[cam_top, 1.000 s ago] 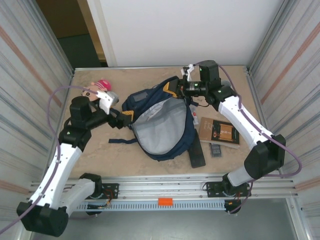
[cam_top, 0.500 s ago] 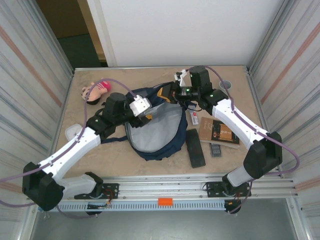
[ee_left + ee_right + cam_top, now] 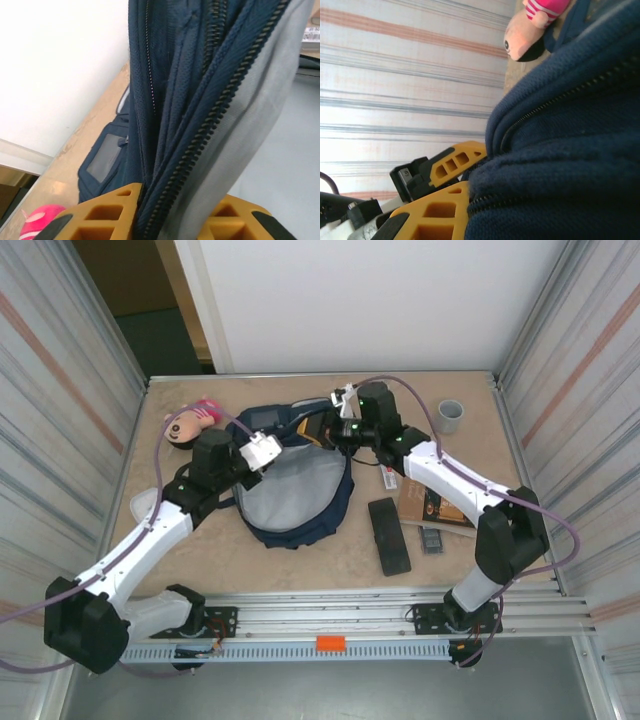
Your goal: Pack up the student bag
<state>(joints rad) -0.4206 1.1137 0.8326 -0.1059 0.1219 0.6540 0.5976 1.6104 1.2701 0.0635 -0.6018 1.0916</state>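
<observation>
The large navy blue fabric backpack (image 3: pixel 290 490) lies open in the middle of the tan, stone-patterned surface (image 3: pixel 230 560), with its smooth grey lining facing up. The left claw (image 3: pixel 272 458) sits at the backpack's 10 o'clock rim. In the left wrist view the left claw (image 3: pixel 170 220) has its ribbed orange fingers (image 3: pixel 107 210) on either side of the backpack (image 3: pixel 200 100), pinching the folded zipper edge of woven navy cloth and grey lining.

The right claw (image 3: pixel 325 432) is at the 1 o'clock rim. Seen from its own wrist, the right claw (image 3: pixel 465 182) is pressed together on a thick fold of the coarse navy backpack (image 3: pixel 570 150) beside a zipper line.

A soft pink plush doll (image 3: pixel 190 422) lies at the backpack's 10 o'clock, beyond the left claw. A flat black rectangular case (image 3: pixel 388 536) lies at its 4 o'clock.
</observation>
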